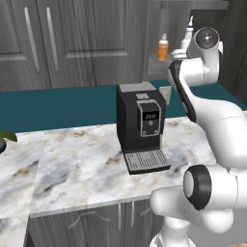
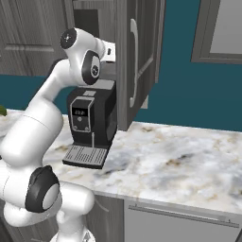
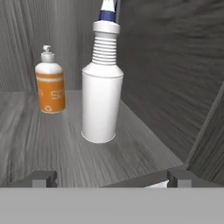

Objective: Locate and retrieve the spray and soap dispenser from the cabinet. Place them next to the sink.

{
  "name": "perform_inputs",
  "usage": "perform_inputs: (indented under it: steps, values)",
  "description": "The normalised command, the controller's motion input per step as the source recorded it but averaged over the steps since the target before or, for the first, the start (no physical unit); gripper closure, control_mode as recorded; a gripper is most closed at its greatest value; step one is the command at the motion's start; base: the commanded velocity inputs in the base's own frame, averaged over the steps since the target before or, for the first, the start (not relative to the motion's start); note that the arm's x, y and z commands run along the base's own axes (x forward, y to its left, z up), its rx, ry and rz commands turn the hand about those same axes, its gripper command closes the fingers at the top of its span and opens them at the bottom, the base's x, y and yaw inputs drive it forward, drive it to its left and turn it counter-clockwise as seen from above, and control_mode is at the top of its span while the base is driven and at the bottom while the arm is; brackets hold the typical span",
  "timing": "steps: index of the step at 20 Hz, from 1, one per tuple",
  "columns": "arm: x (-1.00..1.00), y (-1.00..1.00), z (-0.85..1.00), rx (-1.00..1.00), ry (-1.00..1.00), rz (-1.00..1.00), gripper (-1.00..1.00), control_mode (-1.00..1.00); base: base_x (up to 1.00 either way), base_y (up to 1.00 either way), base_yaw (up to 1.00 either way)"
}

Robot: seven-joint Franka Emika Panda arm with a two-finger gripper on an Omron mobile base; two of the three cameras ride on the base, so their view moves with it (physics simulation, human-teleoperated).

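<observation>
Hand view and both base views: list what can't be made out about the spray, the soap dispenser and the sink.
- Spray: trigger nozzle cut off by the hand view's top edge; in the left base view the arm covers its body.
- Soap dispenser: label lettering too blurred to read in the hand view, too small in the left base view.
- Sink: its place can't be told.
- Gripper: just the finger tips clear the bottom, standing wide apart.
</observation>
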Motion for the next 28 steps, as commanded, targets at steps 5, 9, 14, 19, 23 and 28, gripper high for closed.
perform_inputs:
  steps: [5, 9, 14, 19, 23, 28]
  values:
    - [0.26, -0.08, -0.04, 0.00, 0.00, -0.04, -1.00, -1.00, 0.00, 0.00, 0.00]
    - [0.43, -0.04, -0.03, 0.00, 0.00, -0.03, -1.00, -1.00, 0.00, 0.00, 0.00]
    - [0.41, -0.02, -0.01, 0.00, 0.00, -0.02, -1.00, -1.00, 0.00, 0.00, 0.00]
    - [0.28, -0.10, -0.02, 0.00, 0.00, -0.01, -1.00, -1.00, 0.00, 0.00, 0.00]
    - [0.25, -0.10, -0.06, 0.00, 0.00, 0.00, -1.00, -1.00, 0.00, 0.00, 0.00]
    - [0.27, -0.09, -0.08, 0.00, 0.00, -0.01, -1.00, -1.00, 0.00, 0.00, 0.00]
